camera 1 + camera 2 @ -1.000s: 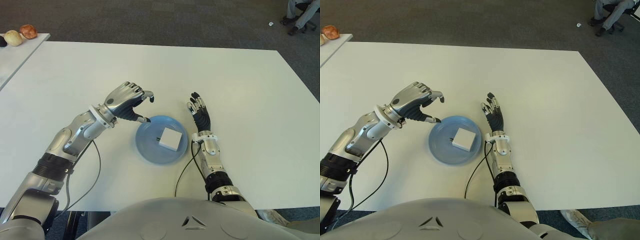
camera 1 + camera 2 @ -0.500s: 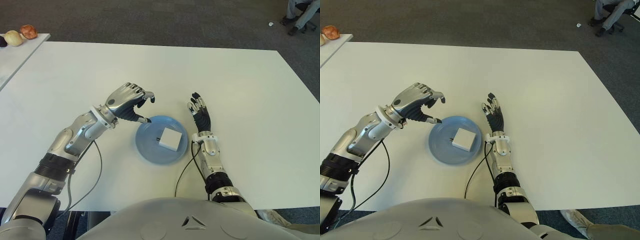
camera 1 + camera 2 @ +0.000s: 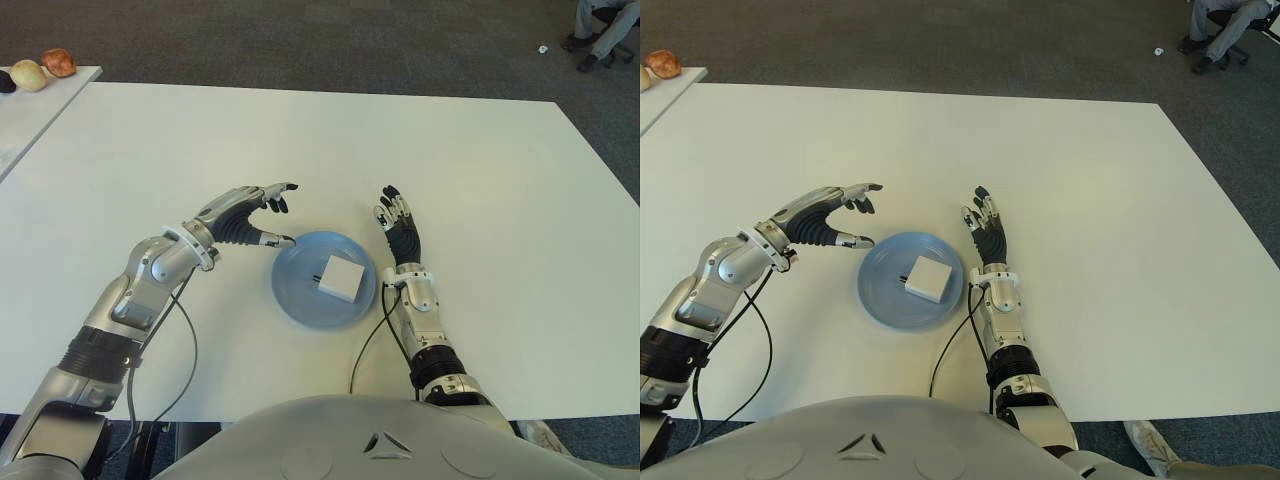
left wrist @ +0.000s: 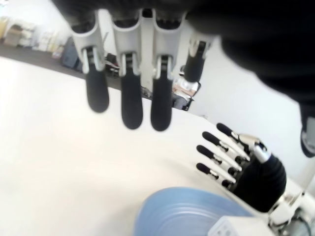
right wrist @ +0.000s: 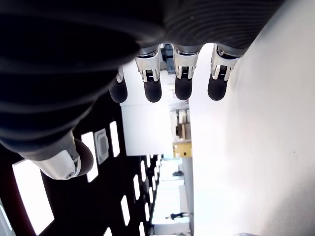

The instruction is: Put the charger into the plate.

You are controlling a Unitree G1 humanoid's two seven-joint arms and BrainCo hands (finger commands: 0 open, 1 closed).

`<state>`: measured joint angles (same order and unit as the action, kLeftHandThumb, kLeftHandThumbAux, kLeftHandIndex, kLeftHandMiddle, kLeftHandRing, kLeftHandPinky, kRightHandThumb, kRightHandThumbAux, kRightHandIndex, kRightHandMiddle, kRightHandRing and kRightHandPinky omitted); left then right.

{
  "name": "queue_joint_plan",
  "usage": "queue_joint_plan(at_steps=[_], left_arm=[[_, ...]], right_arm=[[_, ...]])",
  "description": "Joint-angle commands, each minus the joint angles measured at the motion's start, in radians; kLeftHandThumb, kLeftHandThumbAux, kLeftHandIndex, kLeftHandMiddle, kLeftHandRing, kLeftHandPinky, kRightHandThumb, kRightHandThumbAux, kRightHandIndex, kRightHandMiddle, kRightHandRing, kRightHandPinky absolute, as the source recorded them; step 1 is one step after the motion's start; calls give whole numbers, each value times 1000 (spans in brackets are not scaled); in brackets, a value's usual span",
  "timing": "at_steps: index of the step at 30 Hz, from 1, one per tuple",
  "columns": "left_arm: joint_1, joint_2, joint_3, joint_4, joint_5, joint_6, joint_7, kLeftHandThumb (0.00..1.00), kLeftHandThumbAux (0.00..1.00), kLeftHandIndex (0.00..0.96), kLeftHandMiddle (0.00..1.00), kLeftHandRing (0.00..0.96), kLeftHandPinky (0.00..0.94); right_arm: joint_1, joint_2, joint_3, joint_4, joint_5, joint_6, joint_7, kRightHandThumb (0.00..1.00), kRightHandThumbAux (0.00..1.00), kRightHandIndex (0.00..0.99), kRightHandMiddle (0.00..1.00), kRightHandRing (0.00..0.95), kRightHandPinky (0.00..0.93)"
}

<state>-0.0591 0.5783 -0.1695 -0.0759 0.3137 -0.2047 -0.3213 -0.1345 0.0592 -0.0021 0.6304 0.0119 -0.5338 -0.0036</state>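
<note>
The charger [image 3: 341,277] lay in the plate [image 3: 295,296]; the empty, spread left hand [image 3: 245,212] risked nudging its rim.

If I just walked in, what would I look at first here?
Probably the blue plate in the middle of the white table, with the white charger lying in it. Next, the two robot hands: the left robot hand open just left of the plate, the right robot hand open on its right.
</note>
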Motion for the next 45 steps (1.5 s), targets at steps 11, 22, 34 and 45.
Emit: queue_joint_plan(at_steps=[11,22,34,45], left_arm=[[57,-161,115,-10,-154,126,56,72,443,0,0,0,0],[151,-218,203,115,-181,-5,161,35,441,0,0,0,0],[297,-303,239,68,-171,-70,269,1,451,0,0,0,0],[343,-368,276,115,-192,-167,337,0,493,0,0,0,0]], right_arm=[[31,7,4,38,-17,29,-12,0,525,45,60,46,50],[23,10,-3,53,-1,34,1,0,539,38,63,46,60],[14,10,-11,70,20,40,29,0,546,25,60,45,61],[-2,4,-22,99,22,28,46,0,542,24,62,44,54]])
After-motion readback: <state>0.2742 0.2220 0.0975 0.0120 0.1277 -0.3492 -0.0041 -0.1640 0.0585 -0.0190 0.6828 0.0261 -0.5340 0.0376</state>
